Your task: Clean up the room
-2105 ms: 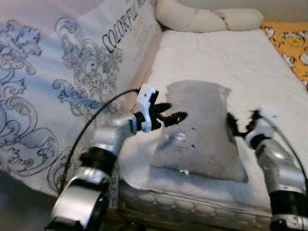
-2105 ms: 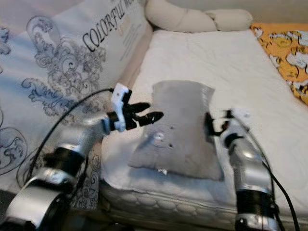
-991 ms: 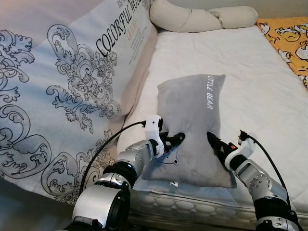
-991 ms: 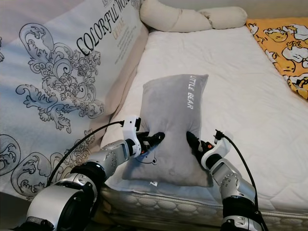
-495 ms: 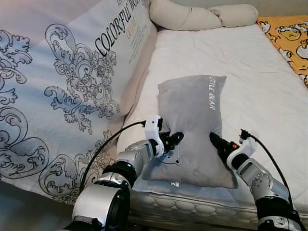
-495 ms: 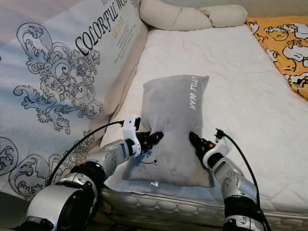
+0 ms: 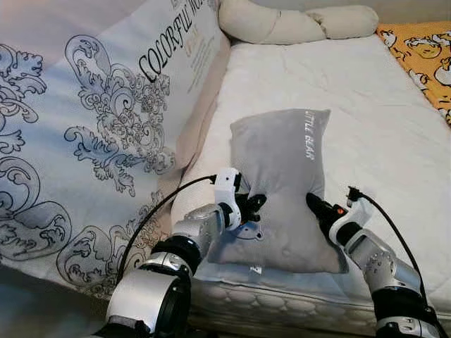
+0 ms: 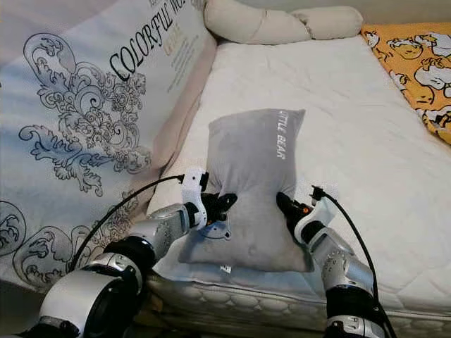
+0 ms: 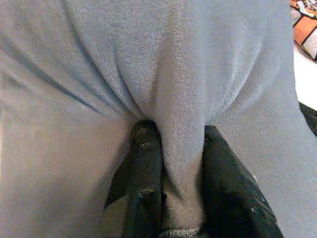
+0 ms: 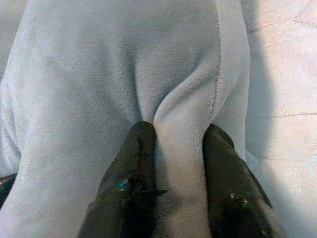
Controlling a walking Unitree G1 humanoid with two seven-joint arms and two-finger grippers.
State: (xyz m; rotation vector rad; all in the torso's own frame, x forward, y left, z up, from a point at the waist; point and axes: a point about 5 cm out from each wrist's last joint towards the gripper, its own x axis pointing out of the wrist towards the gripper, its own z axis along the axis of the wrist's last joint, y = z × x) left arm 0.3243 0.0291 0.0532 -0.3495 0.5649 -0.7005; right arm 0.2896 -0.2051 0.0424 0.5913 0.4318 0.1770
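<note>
Grey pillow [image 7: 282,184] on the mattress [image 7: 366,113], still pinched by left fingers [image 9: 143,163] and right fingers [image 10: 136,163].

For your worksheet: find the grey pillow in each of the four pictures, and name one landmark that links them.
Left eye view: grey pillow, centre, on the bed.
Right eye view: pillow, centre.
Left wrist view: its fabric pinched between black fingers.
Right wrist view: the same, fingers.
Shared landmark: each hand's pinched fold.

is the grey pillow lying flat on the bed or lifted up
Lying flat. The grey pillow rests on the white mattress, while the left gripper and right gripper each pinch a fold of its fabric.
</note>
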